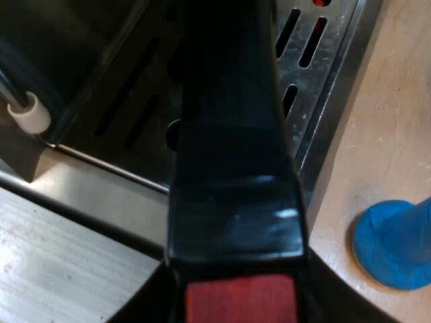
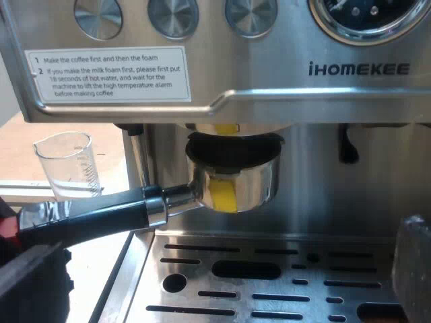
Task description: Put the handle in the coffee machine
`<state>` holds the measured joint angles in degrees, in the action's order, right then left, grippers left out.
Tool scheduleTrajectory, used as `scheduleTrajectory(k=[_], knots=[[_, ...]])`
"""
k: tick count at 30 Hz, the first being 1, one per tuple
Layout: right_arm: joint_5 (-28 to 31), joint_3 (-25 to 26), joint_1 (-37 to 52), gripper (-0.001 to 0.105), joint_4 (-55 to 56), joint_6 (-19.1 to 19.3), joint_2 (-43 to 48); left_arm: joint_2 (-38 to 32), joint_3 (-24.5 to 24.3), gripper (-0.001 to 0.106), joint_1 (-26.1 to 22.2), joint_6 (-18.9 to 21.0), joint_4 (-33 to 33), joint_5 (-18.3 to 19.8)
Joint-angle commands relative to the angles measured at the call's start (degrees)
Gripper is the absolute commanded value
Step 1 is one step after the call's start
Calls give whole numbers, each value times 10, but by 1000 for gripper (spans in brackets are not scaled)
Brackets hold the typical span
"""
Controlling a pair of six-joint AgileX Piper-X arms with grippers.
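While holder meets machine front, left gripper clamped on handle end

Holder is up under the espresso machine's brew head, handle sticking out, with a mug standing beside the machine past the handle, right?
One slip: that is a clear measuring glass, not a mug; the right wrist view shows it. The holder is up under the brew head of the espresso machine, handle sticking out.
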<state>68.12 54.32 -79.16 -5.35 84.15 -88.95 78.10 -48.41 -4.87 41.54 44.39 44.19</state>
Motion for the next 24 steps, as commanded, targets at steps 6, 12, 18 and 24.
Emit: scheduleTrajectory(k=[6,12,18,24], knots=[[-2,2,0,105,0,9,2,-6,-31,0,0,7,11,33],[-2,2,0,105,0,9,2,-8,-47,0,0,5,21,34],[-2,2,0,105,0,9,2,-16,-48,0,0,-22,29,34],[-2,2,0,105,0,9,2,-17,-49,0,0,-57,45,34]])
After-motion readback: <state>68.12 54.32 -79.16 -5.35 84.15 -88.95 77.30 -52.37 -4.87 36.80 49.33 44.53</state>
